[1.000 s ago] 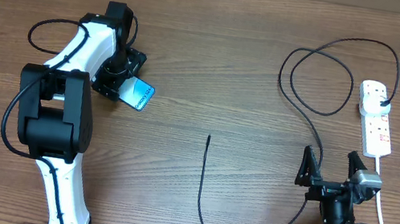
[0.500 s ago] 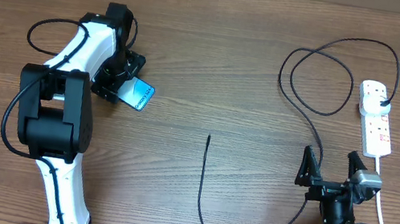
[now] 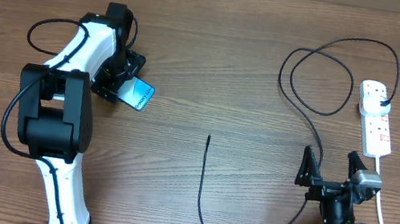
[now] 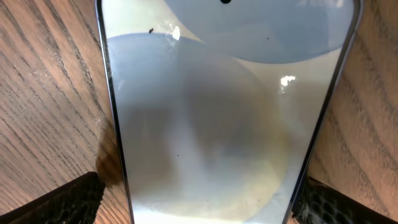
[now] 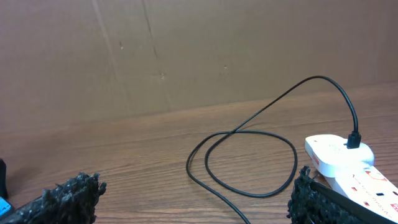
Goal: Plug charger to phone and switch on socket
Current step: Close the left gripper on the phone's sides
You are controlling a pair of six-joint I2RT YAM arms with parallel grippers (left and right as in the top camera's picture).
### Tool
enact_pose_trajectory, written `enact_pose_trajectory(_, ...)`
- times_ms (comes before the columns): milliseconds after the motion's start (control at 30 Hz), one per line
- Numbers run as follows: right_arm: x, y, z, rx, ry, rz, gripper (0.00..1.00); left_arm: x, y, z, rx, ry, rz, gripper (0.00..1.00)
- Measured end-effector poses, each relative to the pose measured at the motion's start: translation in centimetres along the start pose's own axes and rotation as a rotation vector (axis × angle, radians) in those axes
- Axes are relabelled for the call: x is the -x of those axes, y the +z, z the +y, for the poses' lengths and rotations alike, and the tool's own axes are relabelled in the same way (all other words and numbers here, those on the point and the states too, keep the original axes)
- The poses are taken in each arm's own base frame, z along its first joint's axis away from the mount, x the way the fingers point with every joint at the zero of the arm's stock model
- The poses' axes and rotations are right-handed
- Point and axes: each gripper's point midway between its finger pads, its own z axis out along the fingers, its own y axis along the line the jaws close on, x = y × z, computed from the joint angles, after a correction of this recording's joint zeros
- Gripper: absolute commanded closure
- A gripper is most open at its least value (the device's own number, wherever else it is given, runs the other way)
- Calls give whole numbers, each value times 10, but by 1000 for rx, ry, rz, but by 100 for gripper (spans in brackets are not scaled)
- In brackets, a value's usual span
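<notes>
I judge the step in hand to be taking hold of the phone. My left end effector hangs right over it, jaws spread wide, one on either side of its long edges, nothing gripped. In the left wrist view the glossy face fills the gap between them; I cannot tell whether either jaw touches it. The next move calls for closing squarely on those dark edges without skidding the phone across the table. My right end effector is also wide and empty, near the socket. The charger has its plug head already in that socket, while its connector tip lies bare on the table, well apart from both end effectors.
</notes>
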Motion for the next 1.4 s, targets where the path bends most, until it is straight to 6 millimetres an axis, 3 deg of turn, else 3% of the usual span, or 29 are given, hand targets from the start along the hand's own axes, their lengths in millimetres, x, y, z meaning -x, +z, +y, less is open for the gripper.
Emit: enact_pose_trajectory(1400, 0, 0, 0, 0, 0, 0, 0, 1, 2, -3, -8, 0, 0, 0)
